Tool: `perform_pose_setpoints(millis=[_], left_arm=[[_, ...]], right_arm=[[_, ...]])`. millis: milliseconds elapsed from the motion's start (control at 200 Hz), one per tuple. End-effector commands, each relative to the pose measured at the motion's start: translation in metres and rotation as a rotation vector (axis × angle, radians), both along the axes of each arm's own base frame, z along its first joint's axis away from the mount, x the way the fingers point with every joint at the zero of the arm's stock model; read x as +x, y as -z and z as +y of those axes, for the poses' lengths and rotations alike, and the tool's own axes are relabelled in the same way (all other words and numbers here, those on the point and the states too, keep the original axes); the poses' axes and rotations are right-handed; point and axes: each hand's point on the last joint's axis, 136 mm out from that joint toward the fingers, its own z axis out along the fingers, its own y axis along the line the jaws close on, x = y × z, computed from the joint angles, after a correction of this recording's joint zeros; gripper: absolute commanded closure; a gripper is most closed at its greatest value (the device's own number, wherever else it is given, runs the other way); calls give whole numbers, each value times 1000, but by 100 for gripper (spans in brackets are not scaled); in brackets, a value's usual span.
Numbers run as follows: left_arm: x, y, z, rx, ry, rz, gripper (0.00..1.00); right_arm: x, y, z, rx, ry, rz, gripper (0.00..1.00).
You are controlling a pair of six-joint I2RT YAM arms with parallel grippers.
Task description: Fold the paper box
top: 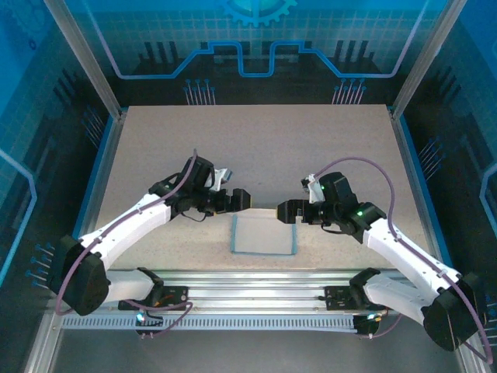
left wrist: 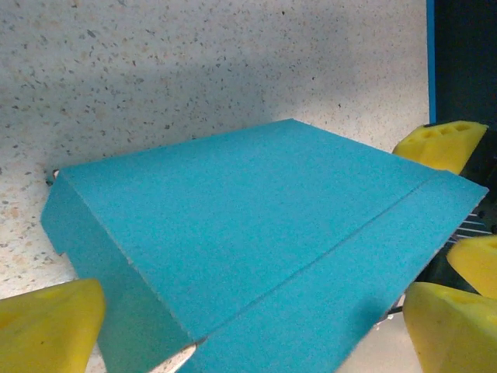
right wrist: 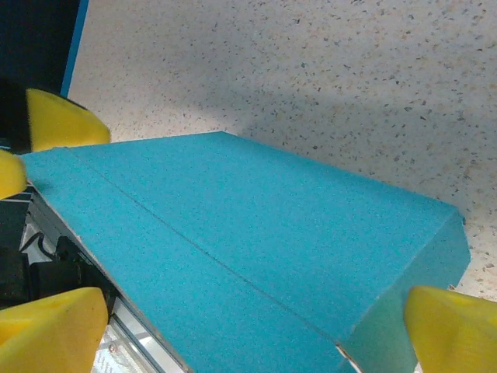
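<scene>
Yellow fingertips (left wrist: 46,326): my left gripper (top: 239,200) and right gripper (top: 286,210) spread wide, empty.
Partly folded blue cardboard paper box (top: 264,235): resting on speckled table (top: 256,140).

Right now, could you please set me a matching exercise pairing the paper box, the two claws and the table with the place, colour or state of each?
Column one:
1. paper box
2. left claw
3. right claw
4. table

Column two:
A. speckled beige
B. open, by the box's far-right corner
C. blue, partly folded
D. open, by the box's far-left corner

Pairs: 1-C, 2-D, 3-B, 4-A.
</scene>
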Motion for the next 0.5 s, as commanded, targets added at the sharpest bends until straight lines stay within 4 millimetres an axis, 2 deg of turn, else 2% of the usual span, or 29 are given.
perform_pose_setpoints(millis=[0, 175, 495], left_arm=[[1, -1, -8, -66, -12, 45, 1], [-1, -1, -14, -117, -14, 72, 2], [-10, 16, -13, -90, -23, 132, 4]], right_arm=[[-3, 0, 4, 52, 5, 23, 0], [0, 0, 8, 113, 32, 34, 0], [1, 3, 9, 153, 71, 49, 0]])
